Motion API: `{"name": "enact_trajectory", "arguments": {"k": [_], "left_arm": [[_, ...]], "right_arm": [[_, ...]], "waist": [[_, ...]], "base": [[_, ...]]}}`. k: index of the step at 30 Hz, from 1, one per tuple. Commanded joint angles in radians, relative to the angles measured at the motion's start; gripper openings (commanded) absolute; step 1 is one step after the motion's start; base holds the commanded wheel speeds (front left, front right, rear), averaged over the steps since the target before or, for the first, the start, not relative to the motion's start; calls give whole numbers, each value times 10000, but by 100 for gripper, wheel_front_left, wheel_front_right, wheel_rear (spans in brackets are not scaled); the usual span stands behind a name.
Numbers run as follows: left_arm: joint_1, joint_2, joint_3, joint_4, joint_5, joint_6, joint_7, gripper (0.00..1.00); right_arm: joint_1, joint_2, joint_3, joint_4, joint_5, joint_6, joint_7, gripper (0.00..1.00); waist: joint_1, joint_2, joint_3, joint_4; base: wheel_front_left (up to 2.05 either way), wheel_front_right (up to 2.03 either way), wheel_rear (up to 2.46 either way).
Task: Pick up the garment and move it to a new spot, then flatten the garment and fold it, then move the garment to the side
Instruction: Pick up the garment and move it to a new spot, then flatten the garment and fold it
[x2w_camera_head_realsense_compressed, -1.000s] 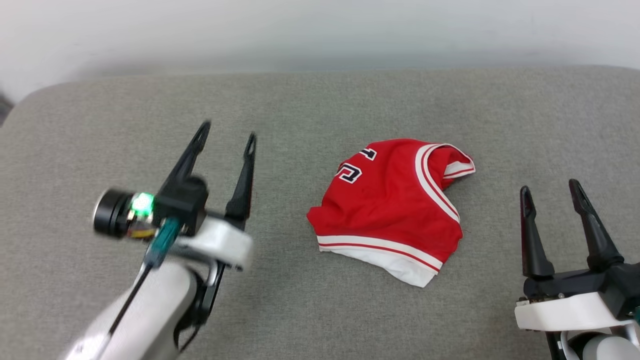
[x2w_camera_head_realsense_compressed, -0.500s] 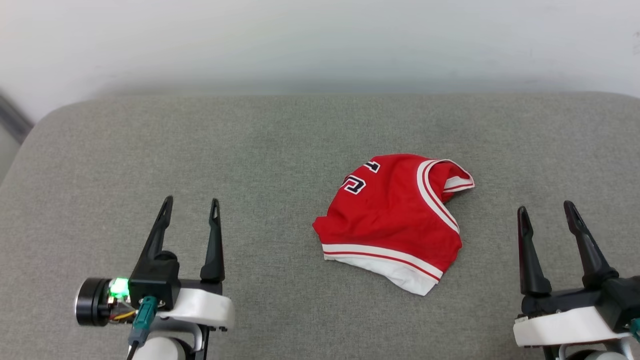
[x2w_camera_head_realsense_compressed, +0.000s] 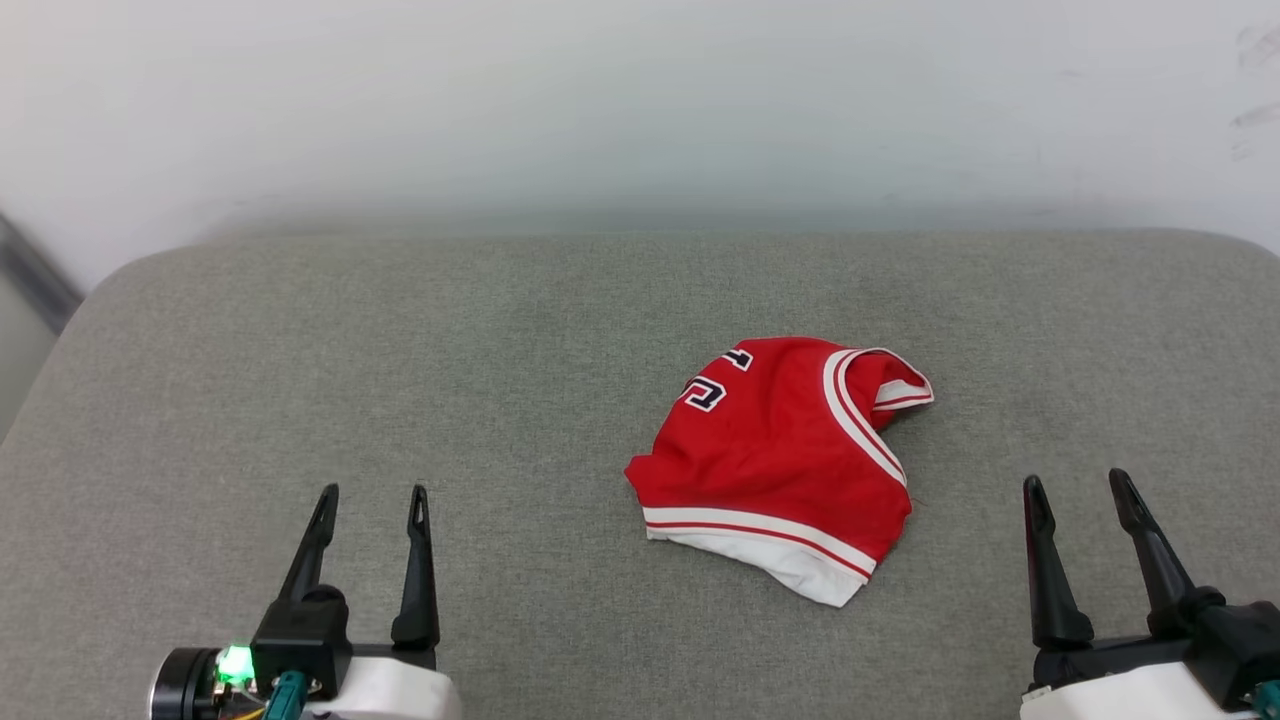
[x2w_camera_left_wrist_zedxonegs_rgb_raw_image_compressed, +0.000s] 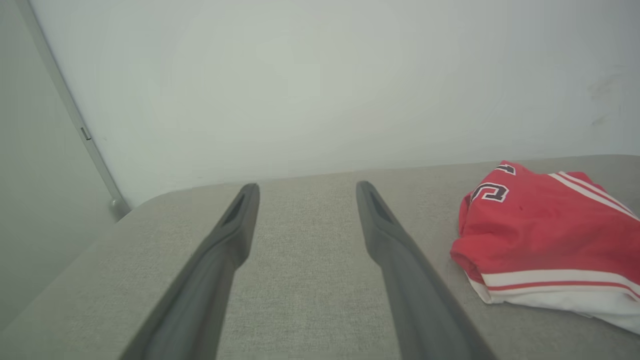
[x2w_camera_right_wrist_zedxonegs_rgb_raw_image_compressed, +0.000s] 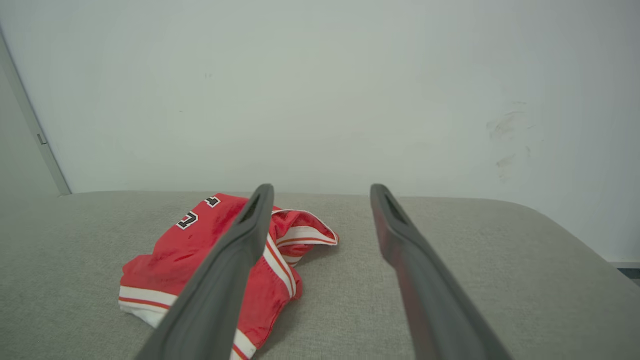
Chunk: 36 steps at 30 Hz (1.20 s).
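The left gripper (x2w_camera_head_realsense_compressed: 373, 495) and right gripper (x2w_camera_head_realsense_compressed: 1075, 480) sit at the near corners, jaws spread wide and empty, fingers pointing far. Between them, right of centre, the garment (x2w_camera_head_realsense_compressed: 780, 460) lies bunched on the grey cushion (x2w_camera_head_realsense_compressed: 400, 350). Its white-banded edge faces near, the print sits far left and a striped opening (gaping) far right. Bare cushion surrounds it, widest leftward, up to the pale wall (x2w_camera_head_realsense_compressed: 600, 100).

Grey cushion (x2w_camera_head_realsense_compressed: 300, 350) open on all sides of crumpled garment (x2w_camera_head_realsense_compressed: 780, 450), widest at left; wall (x2w_camera_head_realsense_compressed: 640, 100) closes the far edge.
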<state>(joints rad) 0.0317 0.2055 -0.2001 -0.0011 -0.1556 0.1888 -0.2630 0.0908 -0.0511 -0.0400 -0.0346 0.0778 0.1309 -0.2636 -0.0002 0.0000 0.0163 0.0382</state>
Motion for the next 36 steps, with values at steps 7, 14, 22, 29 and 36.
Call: {"name": "enact_trajectory", "arguments": {"k": [7, 14, 22, 29, 36], "left_arm": [[527, -508, 597, 57, 456, -476, -26, 100], [633, -837, 945, 112, 749, -911, -26, 100], [201, -1062, 1239, 87, 812, -1428, -26, 100], [-1433, -845, 1220, -142, 931, -2455, -26, 100], [-3858, -274, 649, 244, 718, -3079, -26, 100]], "right_arm": [[352, 16, -12, 45, 320, -3, -17, 100], [379, 16, 70, 31, 337, -3, -17, 100], [224, 16, 44, -15, 244, -3, -17, 100], [-23, 16, 26, -145, 119, -3, -17, 100], [-362, 16, 38, -233, -75, -3, -17, 100]], "waist": [[2, 0, -119, 62], [2, 0, -139, 96], [2, 0, -74, 47], [2, 0, 274, 75], [2, 0, 880, -90]], "base": [[0, 0, 0], [0, 0, 0], [0, 0, 0], [0, 0, 0], [0, 0, 0]]}}
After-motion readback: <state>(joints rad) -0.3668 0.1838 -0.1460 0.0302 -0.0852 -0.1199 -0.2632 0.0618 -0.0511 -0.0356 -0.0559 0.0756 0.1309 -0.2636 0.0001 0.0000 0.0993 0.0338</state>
